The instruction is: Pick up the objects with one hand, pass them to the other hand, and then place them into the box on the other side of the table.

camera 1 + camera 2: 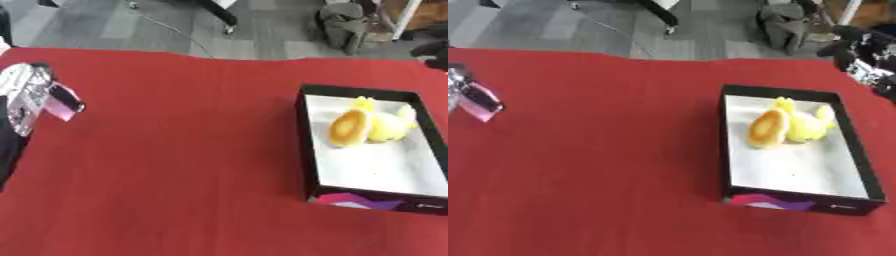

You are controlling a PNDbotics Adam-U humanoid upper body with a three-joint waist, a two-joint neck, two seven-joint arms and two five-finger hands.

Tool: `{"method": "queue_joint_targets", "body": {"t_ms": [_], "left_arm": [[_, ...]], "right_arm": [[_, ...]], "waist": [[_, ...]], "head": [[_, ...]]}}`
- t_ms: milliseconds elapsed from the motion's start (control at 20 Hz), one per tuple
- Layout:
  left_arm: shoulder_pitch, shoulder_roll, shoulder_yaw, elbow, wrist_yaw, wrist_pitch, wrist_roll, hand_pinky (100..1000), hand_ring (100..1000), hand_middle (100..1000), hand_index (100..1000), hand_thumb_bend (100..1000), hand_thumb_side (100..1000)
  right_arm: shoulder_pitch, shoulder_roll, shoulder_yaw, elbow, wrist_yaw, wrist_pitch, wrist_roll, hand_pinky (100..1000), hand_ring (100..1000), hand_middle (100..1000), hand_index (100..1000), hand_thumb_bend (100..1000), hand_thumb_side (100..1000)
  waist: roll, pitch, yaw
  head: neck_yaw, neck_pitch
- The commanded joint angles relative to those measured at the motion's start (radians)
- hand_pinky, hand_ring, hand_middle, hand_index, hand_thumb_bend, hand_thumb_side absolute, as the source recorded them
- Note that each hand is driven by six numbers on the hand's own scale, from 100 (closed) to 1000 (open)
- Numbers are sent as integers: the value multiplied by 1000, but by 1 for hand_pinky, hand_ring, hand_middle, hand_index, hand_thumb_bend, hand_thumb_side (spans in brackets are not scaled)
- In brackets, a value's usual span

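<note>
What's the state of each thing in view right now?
Box: open, upright on the red tablecloth, at the table's right side.
Yellow plush toy: lying inside the box, far end.
Bread-like bun: inside the box, leaning against the toy.
Left robot hand: at the left edge, empty; fingers unclear.
Right robot hand: raised at the upper right, fingers unclear.

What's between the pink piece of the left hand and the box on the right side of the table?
Nothing visible. The pink piece is part of the left hand by the table's left edge, and only bare red tablecloth lies between it and the box. The box already holds yellow items, with free white floor in front of them.
</note>
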Motion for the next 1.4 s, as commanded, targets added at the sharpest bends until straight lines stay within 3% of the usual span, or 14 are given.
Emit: {"method": "queue_joint_targets", "body": {"t_ms": [50, 250, 450, 700, 850, 1100, 1400], "left_arm": [[-5, 49, -33, -100, 54, 158, -116, 799, 739, 647, 561, 100, 266], [26, 64, -55, -208, 120, 134, -70, 768, 703, 622, 559, 100, 324], [54, 53, -51, -318, 187, 73, -4, 727, 651, 590, 557, 100, 441], [102, 34, -55, -456, 272, -11, 81, 705, 600, 556, 555, 100, 472], [126, 31, -93, -534, 321, -59, 129, 695, 580, 538, 554, 100, 482], [161, 51, -168, -669, 403, -142, 212, 691, 573, 537, 556, 100, 490], [201, 63, -253, -815, 399, -232, 302, 684, 582, 558, 561, 100, 404]], "right_arm": [[-6, -36, -19, -7, -17, -3, -9, 1000, 1000, 808, 1000, 100, 561], [-10, -36, -21, -17, -36, -7, -14, 1000, 1000, 808, 1000, 100, 549], [-20, -31, -27, -39, -41, -25, -28, 1000, 1000, 813, 1000, 100, 511], [-27, -18, -18, -81, -15, -54, -20, 1000, 1000, 825, 1000, 100, 518], [-30, -13, 9, -89, -28, -25, 22, 1000, 1000, 830, 1000, 100, 618], [-74, -4, 39, -102, -55, 45, 104, 1000, 1000, 838, 1000, 100, 636], [-132, 36, 120, -112, -52, 119, 194, 1000, 1000, 850, 1000, 100, 774]], "waist": [[-1, -34, 2], [-5, -43, 5], [-10, -50, 7], [-16, -52, 6], [-19, -50, 7], [-23, -48, 4], [-25, -42, 2]], "head": [[-6, 3], [-16, 2], [-26, -1], [-43, -6], [-63, -4], [-85, -2], [-99, 1]]}}
